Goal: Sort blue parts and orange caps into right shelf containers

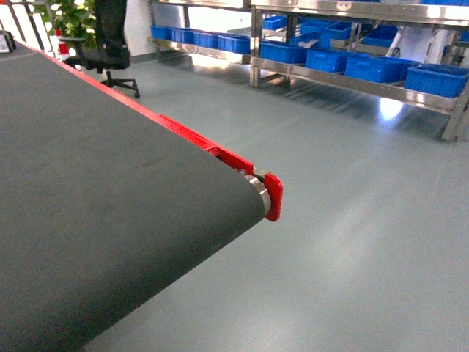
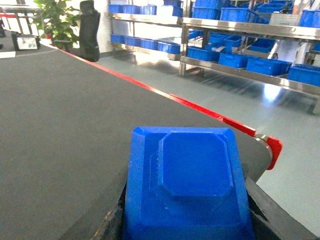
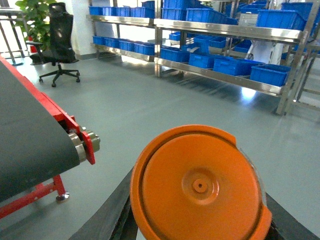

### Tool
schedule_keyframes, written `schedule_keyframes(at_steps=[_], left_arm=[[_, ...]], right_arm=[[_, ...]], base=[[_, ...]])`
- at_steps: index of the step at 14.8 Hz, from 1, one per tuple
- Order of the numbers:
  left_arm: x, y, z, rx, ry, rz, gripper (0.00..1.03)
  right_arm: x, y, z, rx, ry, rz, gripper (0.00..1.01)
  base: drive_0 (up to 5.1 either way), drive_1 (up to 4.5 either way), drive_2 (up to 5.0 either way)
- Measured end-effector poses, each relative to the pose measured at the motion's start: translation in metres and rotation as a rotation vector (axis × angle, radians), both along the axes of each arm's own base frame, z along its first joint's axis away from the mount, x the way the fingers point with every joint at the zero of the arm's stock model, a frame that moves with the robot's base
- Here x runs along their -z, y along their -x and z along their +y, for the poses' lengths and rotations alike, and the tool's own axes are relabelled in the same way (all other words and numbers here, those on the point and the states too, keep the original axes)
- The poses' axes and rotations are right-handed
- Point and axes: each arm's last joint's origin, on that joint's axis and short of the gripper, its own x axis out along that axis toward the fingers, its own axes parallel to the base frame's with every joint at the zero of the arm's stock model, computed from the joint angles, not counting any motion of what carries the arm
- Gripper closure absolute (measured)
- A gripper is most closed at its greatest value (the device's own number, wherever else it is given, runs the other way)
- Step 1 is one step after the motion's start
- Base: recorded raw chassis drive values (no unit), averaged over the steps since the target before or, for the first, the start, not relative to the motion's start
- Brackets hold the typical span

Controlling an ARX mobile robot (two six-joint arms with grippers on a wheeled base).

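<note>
Head view is filled on the left by the dark conveyor belt [image 1: 95, 220], whose red side rail [image 1: 212, 150] ends at a roller beside open grey floor [image 1: 352, 220]. Neither arm is seen there. Along the far wall, a steel shelf rack [image 1: 352, 81] is loaded with the containers [image 1: 377, 67], bright-blue crates standing well apart from the belt; several are cut off by the top edge of the picture. An office chair [image 1: 110, 44] and a potted plant [image 1: 69, 18] are seen at the upper left.

From the left wrist, the left gripper [image 2: 187, 235] is held low over the belt near its end, and a blue part [image 2: 187, 185], a stepped block with bevelled corners, is gripped in it. The fingers are almost wholly hidden behind the block.

From the right wrist, the right gripper [image 3: 200, 235] is held out beyond the belt's end, above the bare floor, and is closed on an orange cap [image 3: 200, 185], a round lid with a raised rim. Only dark edges of the jaws are seen beneath the cap.
</note>
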Motion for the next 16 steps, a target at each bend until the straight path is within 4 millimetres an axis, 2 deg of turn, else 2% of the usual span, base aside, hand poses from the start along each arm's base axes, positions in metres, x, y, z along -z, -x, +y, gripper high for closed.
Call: schedule_keyframes(at_steps=[16], left_arm=[[0.0000,0.0000,0.0000,0.000,0.000,0.000,0.59]], right_arm=[[0.0000,0.0000,0.0000,0.000,0.000,0.000,0.56]], base=[[-1.6,-1.56,-1.6]])
